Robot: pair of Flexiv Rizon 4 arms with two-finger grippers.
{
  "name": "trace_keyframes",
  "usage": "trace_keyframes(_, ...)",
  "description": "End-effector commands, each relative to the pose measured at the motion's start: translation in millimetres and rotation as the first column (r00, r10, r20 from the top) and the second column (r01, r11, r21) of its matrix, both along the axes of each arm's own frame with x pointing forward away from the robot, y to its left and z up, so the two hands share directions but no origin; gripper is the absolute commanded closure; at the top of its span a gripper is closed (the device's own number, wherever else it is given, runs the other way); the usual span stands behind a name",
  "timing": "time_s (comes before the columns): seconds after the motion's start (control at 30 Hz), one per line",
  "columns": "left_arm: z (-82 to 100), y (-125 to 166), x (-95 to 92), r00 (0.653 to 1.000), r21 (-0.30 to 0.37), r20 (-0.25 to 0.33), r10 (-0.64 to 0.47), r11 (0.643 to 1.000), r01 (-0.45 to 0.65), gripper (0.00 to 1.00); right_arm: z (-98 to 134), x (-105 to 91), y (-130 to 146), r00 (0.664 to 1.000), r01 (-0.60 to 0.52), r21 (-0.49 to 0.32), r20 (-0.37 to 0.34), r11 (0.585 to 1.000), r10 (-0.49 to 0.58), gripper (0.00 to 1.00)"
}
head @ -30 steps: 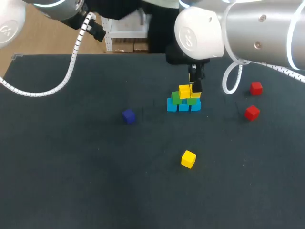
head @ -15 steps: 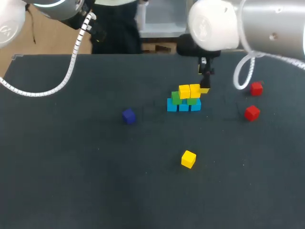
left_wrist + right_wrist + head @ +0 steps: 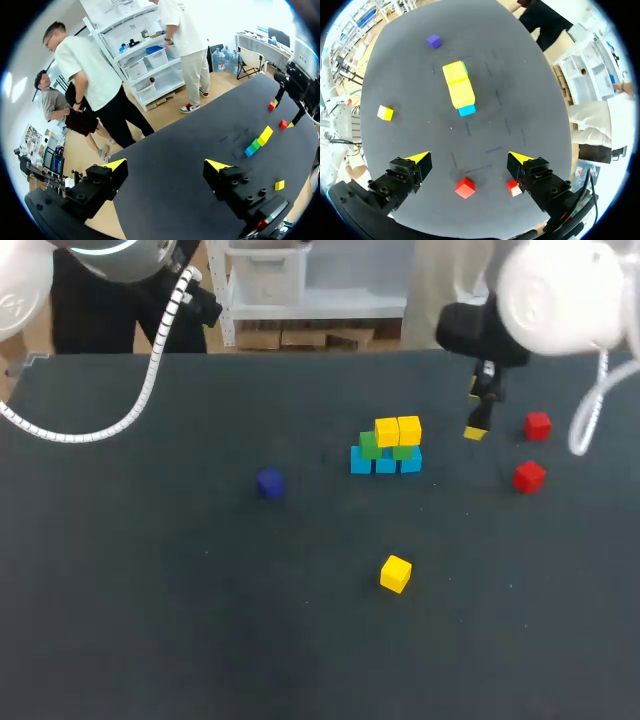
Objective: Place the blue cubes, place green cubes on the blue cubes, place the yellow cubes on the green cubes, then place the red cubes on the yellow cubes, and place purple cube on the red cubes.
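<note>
Our right gripper hung open and empty.
A red cube lay almost under it, in line with its finger gap, a second red cube beside one finger, the cube stack ahead. Our left gripper, also open, was well apart; we judged the right one nearer.

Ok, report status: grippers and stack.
Left gripper open, empty. Right gripper open, empty, near red cubes. Stack topped with two yellow cubes. Nothing blocking the reds.
</note>
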State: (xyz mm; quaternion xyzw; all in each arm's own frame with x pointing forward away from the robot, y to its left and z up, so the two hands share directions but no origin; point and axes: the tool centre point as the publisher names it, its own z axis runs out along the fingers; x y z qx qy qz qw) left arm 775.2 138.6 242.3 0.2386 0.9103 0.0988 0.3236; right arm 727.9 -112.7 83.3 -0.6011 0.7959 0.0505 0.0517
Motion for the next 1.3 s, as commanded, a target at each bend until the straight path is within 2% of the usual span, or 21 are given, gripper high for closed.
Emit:
trace_keyframes(0.03, -0.1, 1, -0.2, 1.000, 0.000, 0.000, -0.001, 1.000, 0.001, 0.00, -2, -15.7, -23, 0.976, 0.020, 0.121, 0.212, 0.992, -0.046, 0.00)
trace_keyframes(0.13, -0.1, 1, -0.2, 1.000, 0.000, 0.000, -0.001, 1.000, 0.001, 0.00, 2, -14.8, -29, 0.970, 0.030, 0.098, 0.236, 0.995, -0.052, 0.00)
trace_keyframes(0.27, -0.1, 1, -0.2, 1.000, 0.000, 0.000, -0.001, 1.000, 0.001, 0.00, 21, -11.2, -40, 0.963, 0.051, 0.107, 0.257, 0.993, -0.077, 0.00)
trace_keyframes(0.4, -0.1, 1, -0.2, 1.000, 0.000, 0.000, -0.001, 1.000, 0.001, 0.00, 41, -6.1, -57, 0.948, 0.089, 0.101, 0.296, 0.991, -0.115, 0.00)
trace_keyframes(0.6, -0.1, 1, -0.2, 1.000, 0.000, 0.000, -0.001, 1.000, 0.001, 0.00, 57, 3.1, -80, 0.924, 0.160, 0.091, 0.337, 0.983, -0.182, 0.00)
trace_keyframes(1.03, -0.1, 1, -0.2, 1.000, 0.000, 0.000, -0.001, 1.000, 0.001, 0.00, 66, 23.9, -113, 0.833, 0.272, 0.222, 0.432, 0.936, -0.345, 0.00)
trace_keyframes(1.3, -0.1, 1, -0.2, 1.000, 0.000, 0.000, -0.001, 1.000, 0.001, 0.00, 78, 39.1, -125, 0.815, 0.312, 0.244, 0.428, 0.918, -0.391, 0.00)
